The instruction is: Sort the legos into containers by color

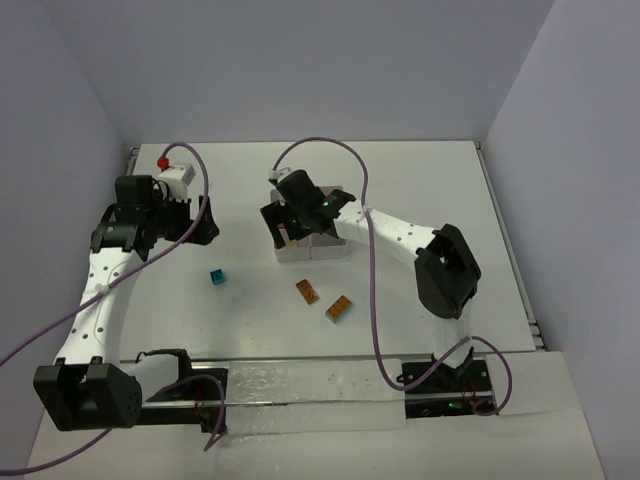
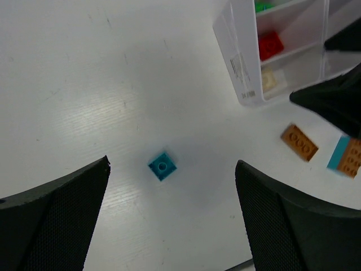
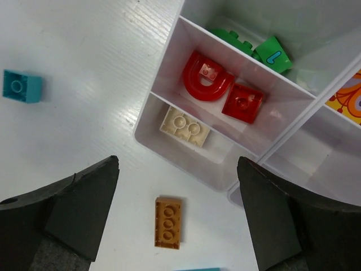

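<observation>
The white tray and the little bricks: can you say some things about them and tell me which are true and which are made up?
1. The teal brick lies on the table, outside the white tray. True.
2. Both red pieces sit in one compartment. True.
3. The right gripper is holding a brick. False: it is open and empty; the orange-brown brick below it lies on the table.
4. The pale brick shares its compartment with the green pieces. False: they sit in a different compartment.
5. The left gripper is shut on the teal brick. False: it is open above it.
</observation>
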You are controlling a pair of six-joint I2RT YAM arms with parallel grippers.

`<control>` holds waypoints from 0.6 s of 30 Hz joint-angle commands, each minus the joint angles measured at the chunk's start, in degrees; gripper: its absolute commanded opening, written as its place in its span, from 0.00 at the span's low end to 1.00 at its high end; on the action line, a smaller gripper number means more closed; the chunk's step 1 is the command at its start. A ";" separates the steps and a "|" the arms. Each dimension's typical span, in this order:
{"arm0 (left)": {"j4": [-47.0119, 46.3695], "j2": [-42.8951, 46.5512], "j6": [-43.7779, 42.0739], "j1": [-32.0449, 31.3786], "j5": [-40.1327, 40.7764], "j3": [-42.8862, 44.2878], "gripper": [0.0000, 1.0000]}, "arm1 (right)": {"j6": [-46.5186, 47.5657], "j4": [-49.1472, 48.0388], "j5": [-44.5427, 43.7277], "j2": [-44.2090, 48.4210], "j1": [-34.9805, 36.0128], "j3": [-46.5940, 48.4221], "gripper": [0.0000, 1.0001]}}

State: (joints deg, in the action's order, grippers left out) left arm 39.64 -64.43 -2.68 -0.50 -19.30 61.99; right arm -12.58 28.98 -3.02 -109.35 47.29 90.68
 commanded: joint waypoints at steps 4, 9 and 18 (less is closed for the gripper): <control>14.24 -5.67 -26.90 0.32 -5.86 -2.42 0.94 | 3.93 1.28 2.24 13.99 -2.08 1.28 0.97; 16.70 -10.88 -36.94 0.06 -4.25 -3.54 0.93 | 5.28 1.17 8.63 22.23 -10.97 -6.64 1.00; 13.11 -19.66 -50.28 -1.93 -3.85 -3.72 0.88 | 7.22 1.62 13.55 29.11 -22.02 -14.57 1.00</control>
State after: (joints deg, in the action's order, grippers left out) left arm 54.85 -81.86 -44.51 -1.30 -22.51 57.98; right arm -7.00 29.50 7.68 -82.76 26.81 77.82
